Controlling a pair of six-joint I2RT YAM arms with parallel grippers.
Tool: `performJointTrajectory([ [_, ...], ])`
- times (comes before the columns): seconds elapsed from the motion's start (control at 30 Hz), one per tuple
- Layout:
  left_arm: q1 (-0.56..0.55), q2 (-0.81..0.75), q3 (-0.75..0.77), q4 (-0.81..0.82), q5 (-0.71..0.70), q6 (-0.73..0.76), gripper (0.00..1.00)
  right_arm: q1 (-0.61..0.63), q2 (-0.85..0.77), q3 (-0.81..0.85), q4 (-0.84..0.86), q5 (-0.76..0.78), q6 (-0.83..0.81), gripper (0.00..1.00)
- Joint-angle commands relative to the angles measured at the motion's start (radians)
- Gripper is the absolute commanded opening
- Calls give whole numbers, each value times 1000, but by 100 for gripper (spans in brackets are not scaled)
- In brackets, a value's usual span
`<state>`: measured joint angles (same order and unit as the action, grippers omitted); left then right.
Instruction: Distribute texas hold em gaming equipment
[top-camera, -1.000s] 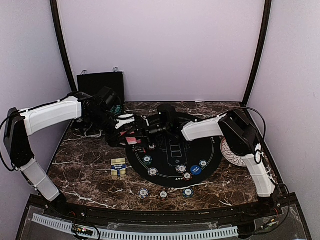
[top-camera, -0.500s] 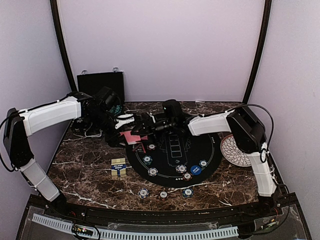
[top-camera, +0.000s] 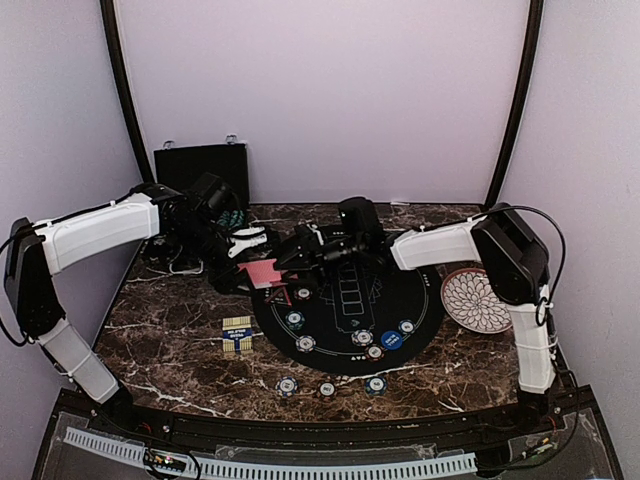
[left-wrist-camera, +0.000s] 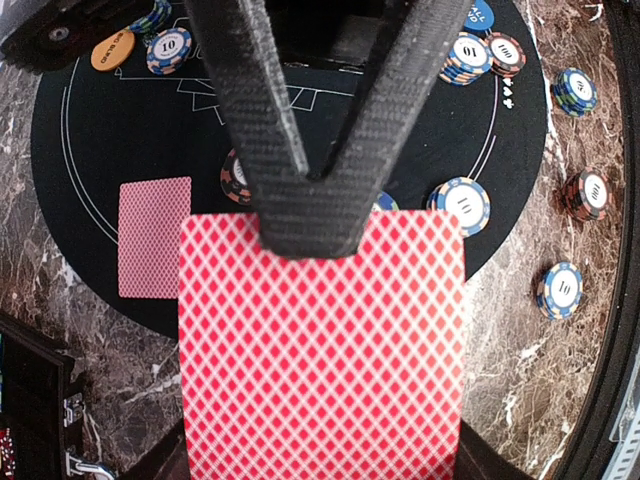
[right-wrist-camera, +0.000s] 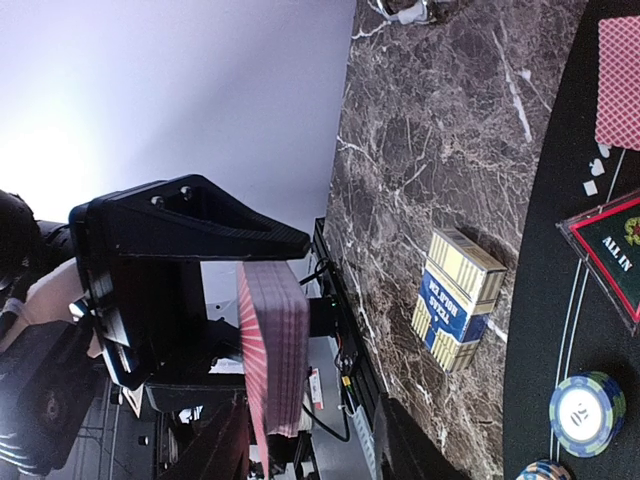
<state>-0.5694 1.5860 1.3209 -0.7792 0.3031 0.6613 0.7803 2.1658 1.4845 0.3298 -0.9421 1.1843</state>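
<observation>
left jaws: clamped part open on the top edge of a stack of red-backed playing cards (left-wrist-camera: 320, 350), which is held in the air over the left edge of the black round felt mat (left-wrist-camera: 90, 160). Same as a second ago.
right jaws: seen partly apart near the stack's end. Whether a card is pinched can't be told.
changed: the right arm has been pulled back rightwards, so the round white petal-pattern plate (top-camera: 474, 300) is fully uncovered now.
single red-backed card (left-wrist-camera: 155, 238): laid flat, face down, on the mat.
striped round poker chips (left-wrist-camera: 463, 203): left scattered on the mat and the dark marble table (top-camera: 180, 340).
</observation>
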Motion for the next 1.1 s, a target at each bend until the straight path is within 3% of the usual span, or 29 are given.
performJointTrajectory([
  [0.0,5,-48,-11,2,11,6,8,-7,-57,-42,143,-19,87,40],
  [0.1,5,-46,-9,-1,10,7,8,-6,-59,-74,242,-27,149,35],
  [0.53,6,-42,-2,-7,9,4,7,18,-42,-40,210,-48,133,30],
  [1.07,6,-32,0,-14,-4,8,7,16,-38,-25,204,-69,141,4],
])
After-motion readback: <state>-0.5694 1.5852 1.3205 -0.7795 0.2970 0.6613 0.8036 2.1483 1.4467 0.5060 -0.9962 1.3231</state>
